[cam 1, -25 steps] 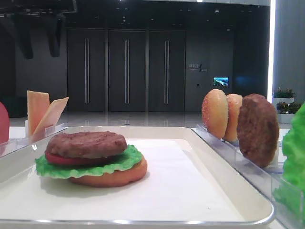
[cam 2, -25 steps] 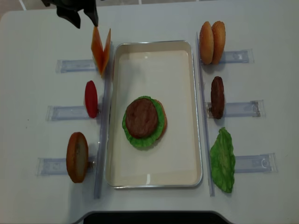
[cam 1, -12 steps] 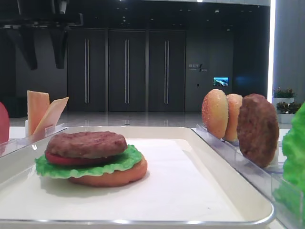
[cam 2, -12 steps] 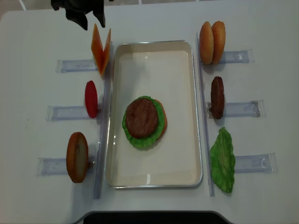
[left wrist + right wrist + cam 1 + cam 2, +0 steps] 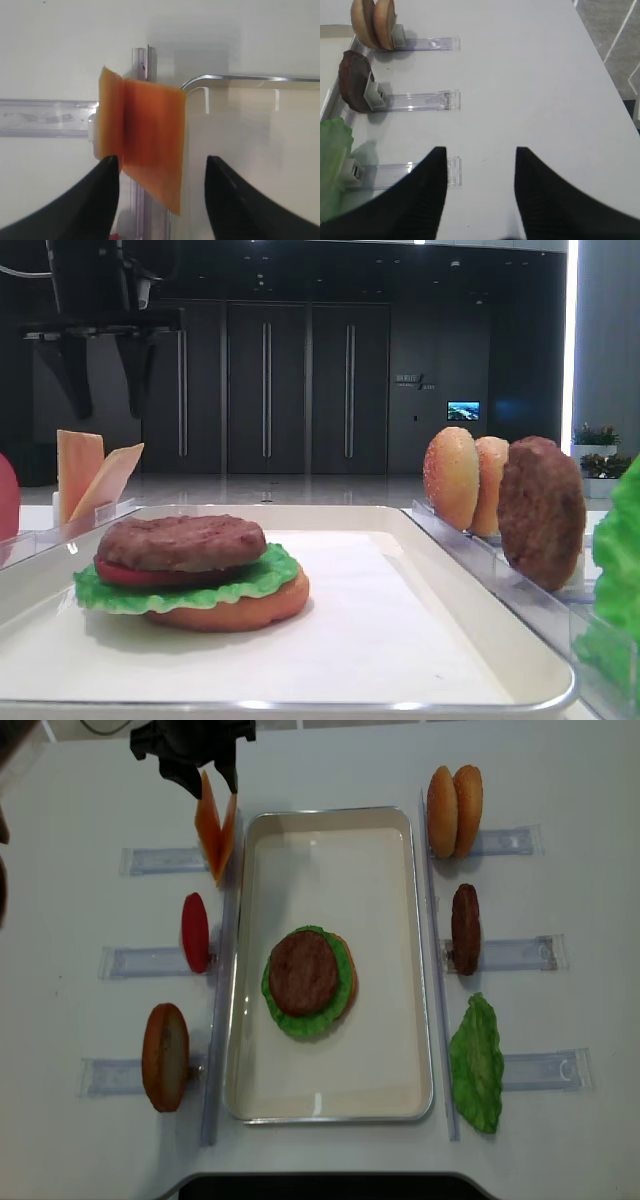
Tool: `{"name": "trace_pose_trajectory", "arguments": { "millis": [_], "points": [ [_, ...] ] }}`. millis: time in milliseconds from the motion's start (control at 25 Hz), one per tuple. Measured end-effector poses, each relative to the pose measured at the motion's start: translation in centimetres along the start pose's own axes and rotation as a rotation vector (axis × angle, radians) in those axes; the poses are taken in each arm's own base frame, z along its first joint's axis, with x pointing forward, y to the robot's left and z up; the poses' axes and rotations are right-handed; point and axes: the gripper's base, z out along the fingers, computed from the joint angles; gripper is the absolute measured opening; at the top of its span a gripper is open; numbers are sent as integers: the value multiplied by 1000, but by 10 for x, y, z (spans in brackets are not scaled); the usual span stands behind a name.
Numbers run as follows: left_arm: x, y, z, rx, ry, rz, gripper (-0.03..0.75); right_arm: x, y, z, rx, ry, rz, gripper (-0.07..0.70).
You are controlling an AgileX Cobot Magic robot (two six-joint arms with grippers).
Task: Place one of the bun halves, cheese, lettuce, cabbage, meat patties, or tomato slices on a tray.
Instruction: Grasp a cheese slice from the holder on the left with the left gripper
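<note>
The left gripper [image 5: 160, 192] hangs above the cheese [image 5: 150, 150], jaws wide apart and holding nothing, one finger on each side of the two slices. Both slices stand on edge in a clear rack [image 5: 160, 860] at the far left corner of the tray [image 5: 420, 960], leaning apart in a V. In the low side view one slice is paler than the other, so the pale one is probably the target.

To do this step well, the gripper should come straight down so that only one slice sits between the fingers, and close on its upper edge. Catching both slices, or nudging the rack, is the likely fault. The slice is thin and may flex, so a grip well down from the top edge would hold better. It then goes onto the stack [image 5: 308, 982] in the tray: bun, lettuce, tomato and patty already lie there.

The right gripper [image 5: 480, 187] is open and empty over bare worktop [image 5: 530, 85], beside the right-hand racks.

No brand or label shows on the food or tray. A small sign on the far wall is too small to read.
</note>
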Motion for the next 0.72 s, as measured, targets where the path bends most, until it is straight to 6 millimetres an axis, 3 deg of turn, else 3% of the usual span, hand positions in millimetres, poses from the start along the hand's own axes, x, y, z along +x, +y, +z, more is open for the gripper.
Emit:
{"name": "trace_pose_trajectory", "arguments": {
  "millis": [720],
  "points": [
    [1, -4, 48, -8, 62, 0, 412, 0, 0, 0, 0, -1, 0, 307]
  ]
}}
